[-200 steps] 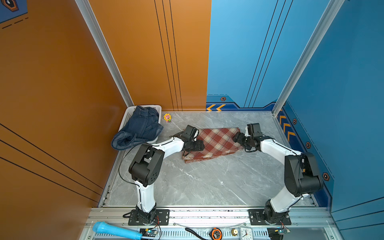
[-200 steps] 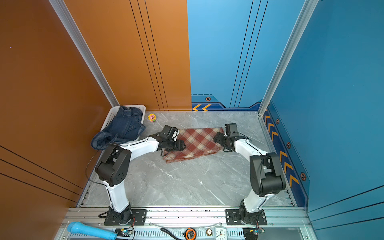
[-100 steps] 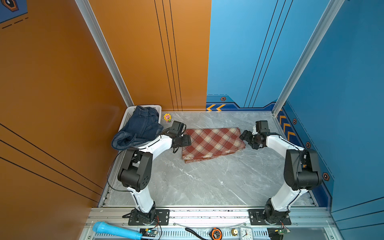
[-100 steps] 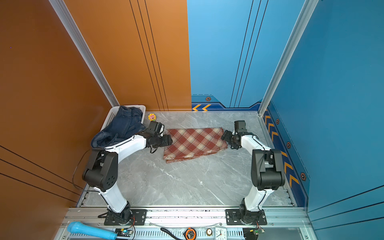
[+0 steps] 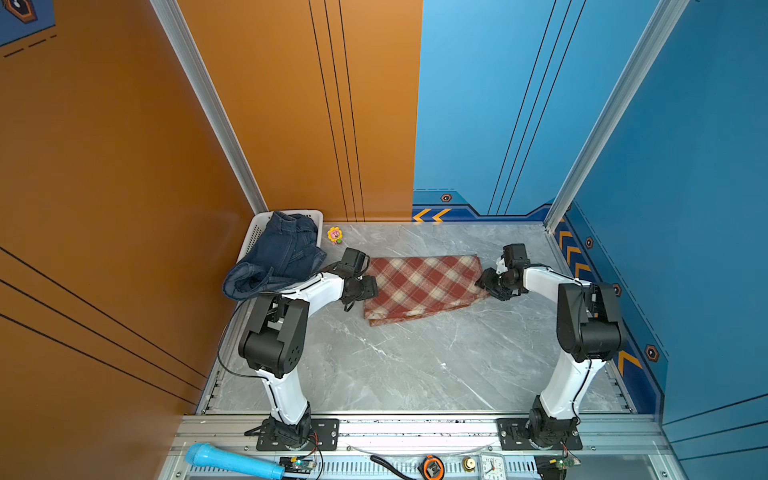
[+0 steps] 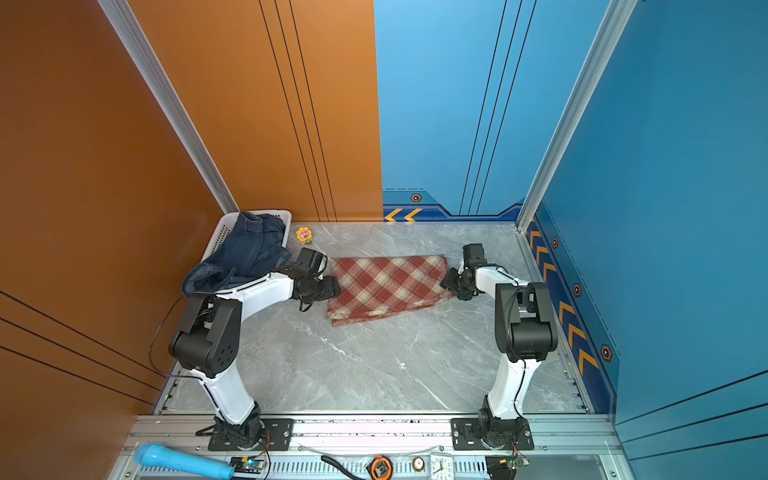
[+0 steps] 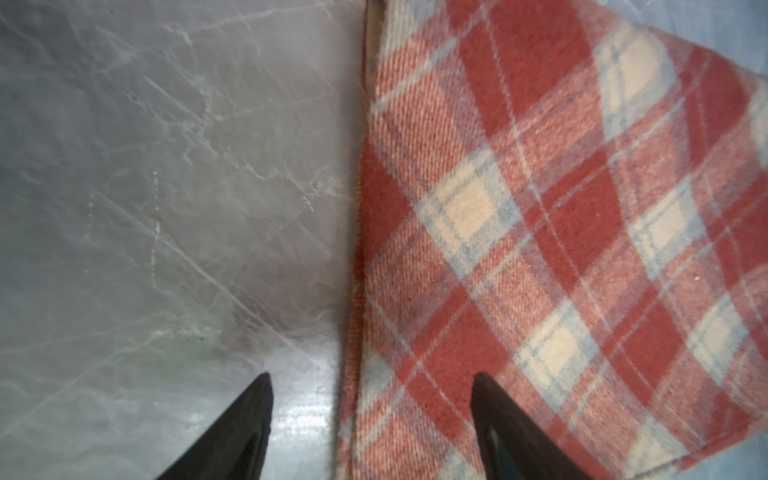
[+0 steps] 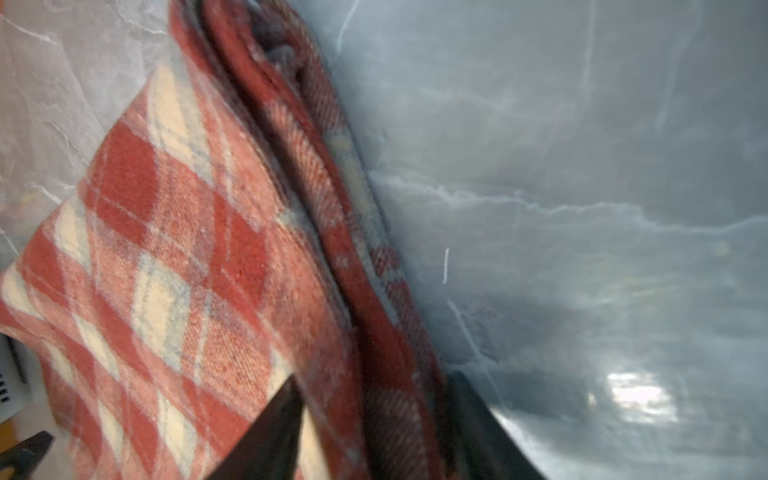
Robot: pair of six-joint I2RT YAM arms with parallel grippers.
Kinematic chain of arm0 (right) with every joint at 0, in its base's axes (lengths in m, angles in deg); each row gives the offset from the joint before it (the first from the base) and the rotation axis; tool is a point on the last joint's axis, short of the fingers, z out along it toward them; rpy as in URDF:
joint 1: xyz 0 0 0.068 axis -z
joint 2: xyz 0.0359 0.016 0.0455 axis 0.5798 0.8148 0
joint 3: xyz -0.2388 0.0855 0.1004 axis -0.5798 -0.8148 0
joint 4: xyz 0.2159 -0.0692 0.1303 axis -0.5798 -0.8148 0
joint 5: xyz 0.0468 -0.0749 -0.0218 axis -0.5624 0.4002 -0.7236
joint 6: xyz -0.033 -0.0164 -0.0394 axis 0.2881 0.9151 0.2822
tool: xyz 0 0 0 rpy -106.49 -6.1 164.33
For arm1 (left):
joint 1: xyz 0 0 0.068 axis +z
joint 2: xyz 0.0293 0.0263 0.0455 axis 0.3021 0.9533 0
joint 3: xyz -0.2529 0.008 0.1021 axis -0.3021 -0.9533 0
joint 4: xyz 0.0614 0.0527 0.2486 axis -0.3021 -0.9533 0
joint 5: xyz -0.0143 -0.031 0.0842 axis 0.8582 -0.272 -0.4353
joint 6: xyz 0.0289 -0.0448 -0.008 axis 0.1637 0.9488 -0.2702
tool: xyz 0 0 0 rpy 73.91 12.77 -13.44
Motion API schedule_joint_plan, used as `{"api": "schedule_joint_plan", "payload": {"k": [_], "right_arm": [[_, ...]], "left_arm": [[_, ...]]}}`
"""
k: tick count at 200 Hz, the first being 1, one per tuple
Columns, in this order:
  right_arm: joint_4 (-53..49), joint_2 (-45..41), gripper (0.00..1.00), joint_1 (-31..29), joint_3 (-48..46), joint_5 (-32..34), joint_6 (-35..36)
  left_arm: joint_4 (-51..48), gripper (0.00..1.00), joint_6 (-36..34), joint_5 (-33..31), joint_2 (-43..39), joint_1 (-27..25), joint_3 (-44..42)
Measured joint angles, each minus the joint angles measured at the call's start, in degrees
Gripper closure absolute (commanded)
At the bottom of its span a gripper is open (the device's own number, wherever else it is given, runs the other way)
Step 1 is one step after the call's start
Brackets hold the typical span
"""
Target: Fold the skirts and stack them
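At the far left, a white basket (image 5: pixel 254 232) held the dark blue denim skirts (image 5: pixel 282 259), heaped and spilling over its near rim. Just beside it, a small flower toy (image 5: pixel 335 235) lay on the table (image 5: pixel 395 365). The left jaws stood spread at the left edge of the plaid skirt (image 5: pixel 419 286), one finger (image 7: pixel 245 424) over bare table and the other over cloth. The skirt lay folded flat toward the back of the table, between the two arms. At its right edge the right jaws straddled the thick fold, with cloth between them. Whether they pinched it could not be told.
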Motion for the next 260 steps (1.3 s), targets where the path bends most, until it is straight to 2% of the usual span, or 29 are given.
{"api": "schedule_joint_plan", "payload": {"k": [12,28,67,80,104,136,169,220,231,235,249,260], "right_arm": [[0.0,0.2,0.87,0.0,0.0,-0.3,-0.1],[0.2,0.2,0.94,-0.1,0.1,-0.4,0.1],[0.1,-0.5,0.98,-0.8,0.2,1.0,0.5],[-0.3,-1.6,0.97,-1.4,0.3,2.5,1.3],[-3.0,-4.4,0.98,-3.3,2.2,6.5,3.6],[-5.9,-9.0,0.97,-7.6,6.2,12.2,7.1],[-7.4,-10.5,0.97,-14.0,11.2,16.4,10.5],[-7.4,-5.3,0.97,-27.6,20.7,15.6,11.8],[-6.6,-3.2,0.92,-30.4,22.0,13.8,11.2],[-6.3,-2.5,0.87,-31.3,22.3,13.2,10.9],[-5.2,0.3,0.54,-34.0,23.0,10.1,9.4],[-4.6,2.1,0.38,-35.3,23.1,8.0,7.9]], "left_arm": [[0.3,0.27,0.1,0.3,0.9,0.0,-0.2],[0.6,0.31,0.2,0.7,1.7,0.0,-0.5],[2.6,0.5,0.7,1.7,2.6,-0.2,-0.5],[3.6,0.6,1.0,2.0,3.0,-0.3,-0.5],[5.1,0.73,1.7,2.7,3.8,-0.5,-0.5],[7.4,0.76,2.2,3.8,4.6,-1.0,-0.5],[9.4,0.74,2.6,4.9,5.3,-2.0,-0.5],[11.5,0.73,3.2,6.2,5.8,-2.4,-0.5],[11.7,0.73,3.3,6.3,5.8,-2.4,-0.6],[11.8,0.73,3.3,6.4,5.8,-2.4,-0.6],[12.9,0.73,3.7,6.6,5.8,-2.4,-1.0],[14.1,0.73,4.1,7.1,5.8,-2.4,-1.6]]}}
